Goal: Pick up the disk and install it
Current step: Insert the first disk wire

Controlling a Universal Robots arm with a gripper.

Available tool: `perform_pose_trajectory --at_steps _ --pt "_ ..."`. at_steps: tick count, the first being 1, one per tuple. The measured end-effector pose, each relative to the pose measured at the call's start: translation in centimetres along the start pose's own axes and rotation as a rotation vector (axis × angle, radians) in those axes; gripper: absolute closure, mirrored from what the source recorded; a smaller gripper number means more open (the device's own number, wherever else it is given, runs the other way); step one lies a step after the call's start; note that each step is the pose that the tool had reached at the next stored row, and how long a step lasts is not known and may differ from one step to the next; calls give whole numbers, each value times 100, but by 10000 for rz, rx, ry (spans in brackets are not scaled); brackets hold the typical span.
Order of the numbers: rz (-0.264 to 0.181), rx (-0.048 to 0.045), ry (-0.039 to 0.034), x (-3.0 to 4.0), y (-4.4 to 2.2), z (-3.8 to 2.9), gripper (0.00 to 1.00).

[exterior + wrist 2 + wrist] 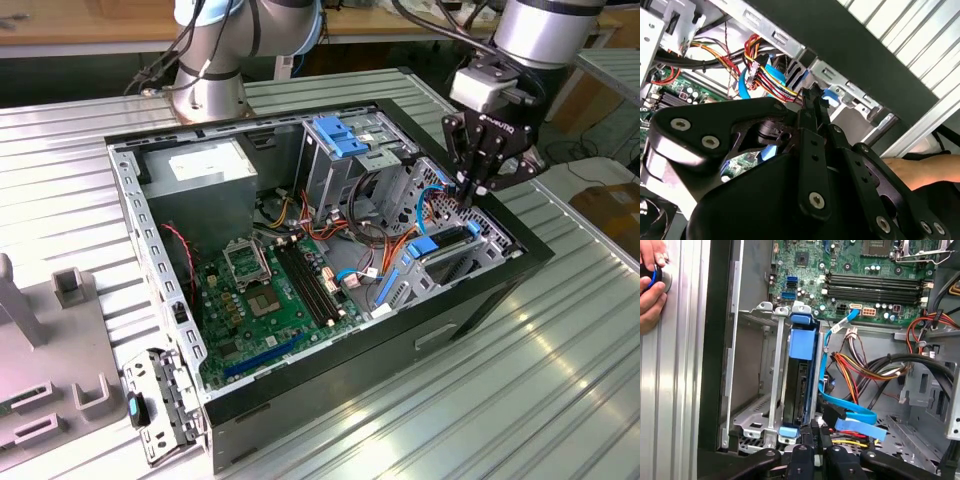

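Open black desktop computer case (pixel 450 320) on its side on a ribbed metal table (pixel 560 400), green motherboard (pixel 270 290) exposed. At the exterior view's right, black two-finger gripper (pixel 468 195) lowered over the grey metal drive bay (pixel 490 243) by the case's front wall. Fingers drawn nearly together, most likely with something thin between them. Impossible to tell whether the tips touch the bay or hang just above it.

In the first wrist view, flat grey-metal hard disk with blue plastic rails (pixel 799 390), standing on edge inside that bay between its metal walls. Broad blue end tab (pixel 802 335) turned toward the motherboard. Appears fully seated, judging by how deep it lies. Just beside it, a flat blue data cable (pixel 855 417) and a bundle of red, yellow and orange wires (pixel 865 370).

Judged stiff, dense and heavy for its size, smooth on the metal faces, easily hurt by knocks. Best taken by the blue rails or end tabs, or across the long edges, never by the labelled face.

Outside the case, a person's hand (pixel 649 290) on a round dark knob with a blue ring (pixel 660 279).
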State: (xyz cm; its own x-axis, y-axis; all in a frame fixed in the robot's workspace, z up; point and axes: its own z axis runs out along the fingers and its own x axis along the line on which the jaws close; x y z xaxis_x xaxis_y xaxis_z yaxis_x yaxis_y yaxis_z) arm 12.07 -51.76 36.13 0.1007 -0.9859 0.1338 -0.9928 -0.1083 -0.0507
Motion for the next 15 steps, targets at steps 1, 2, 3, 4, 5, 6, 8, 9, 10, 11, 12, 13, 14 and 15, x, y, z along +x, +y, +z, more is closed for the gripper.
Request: perform_pose_trajectory --at_steps 1,2,3,4,5,6,8,9,10,11,12,13,14,15 --pt "13 -2 0 -3 27 4 84" --pt "33 -4 -1 -5 38 8 84" --pt "98 -13 4 -6 41 12 84" --pt "317 -43 16 -8 43 26 84" --pt "426 -57 21 -8 44 40 84" --pt "502 -68 25 -6 45 56 84" --pt "552 -75 28 52 57 81 84" --pt "555 -62 30 82 71 85 84" --pt "557 -49 29 93 78 87 84" --pt "560 -36 31 97 82 88 84" --pt "573 -22 33 98 87 91 84" --pt "611 -25 36 98 88 93 84" --pt "650 -29 37 97 93 95 84" --pt "662 -31 37 97 98 96 84"
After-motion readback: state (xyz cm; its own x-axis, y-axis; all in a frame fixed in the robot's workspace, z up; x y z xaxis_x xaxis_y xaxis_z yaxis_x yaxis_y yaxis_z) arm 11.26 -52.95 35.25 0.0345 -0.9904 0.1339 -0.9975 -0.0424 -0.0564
